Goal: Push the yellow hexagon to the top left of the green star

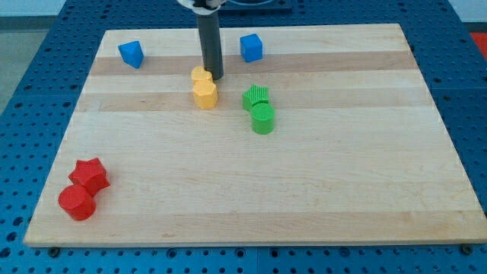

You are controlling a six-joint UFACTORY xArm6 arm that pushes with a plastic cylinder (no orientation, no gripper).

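My tip (214,78) rests on the desk (319,198), touching the upper yellow block (201,74) on its right side; there is no pincer, so nothing is clenched. The yellow hexagon (205,94) sits just below, left of the green star (256,97). Judged mid-push; next move calls for nudging the upper yellow block slightly toward the view's left.

Two blue blocks sit near the view's top, one blue triangle (131,54) at left, the other a blue cube (251,47) further right. Down at bottom left, a red star (90,174) touches a red cylinder (77,203). A green cylinder (263,119) stands mid-tabletop (342,183).
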